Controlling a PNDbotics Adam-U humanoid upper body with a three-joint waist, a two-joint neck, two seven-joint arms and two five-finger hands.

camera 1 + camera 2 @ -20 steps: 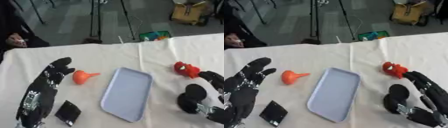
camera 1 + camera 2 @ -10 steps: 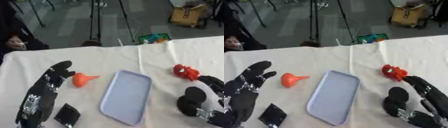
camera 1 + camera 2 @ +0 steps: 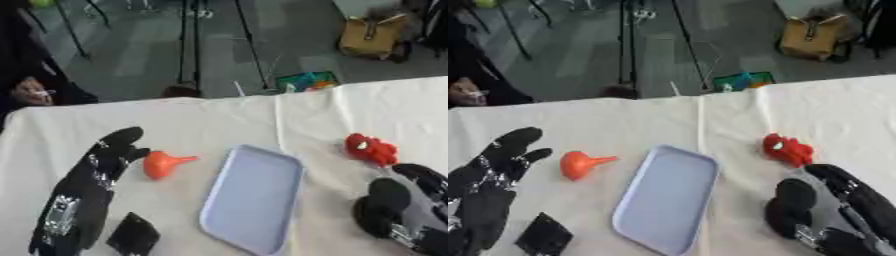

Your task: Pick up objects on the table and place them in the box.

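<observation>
Looking down at the desk (image 3: 210, 125) with its cream cloth, both eye views give nearly the same picture. The left eye view shows more of the left hand (image 3: 109, 160) and its forearm; the right eye view shows more of the right hand (image 3: 833, 200) and cuts the left one at the edge.

The pale lavender rectangular plastic tray (image 3: 254, 197) lies in the middle, tilted a bit. The orange funnel-shaped plastic toy (image 3: 163, 164) lies on its side at about 9 o'clock from the tray, just beside the left hand's fingertips, at roughly 3 o'clock from them, looks like not touching. That hand is flat, fingers relaxed, holding nothing.

The red lumpy toy figure (image 3: 787, 150) sits at 12 o'clock from the right hand, near but apart. Right hand's released too, thumb spread. A small black cube-like block lies near the left forearm, around 5 o'clock from the hand.
</observation>
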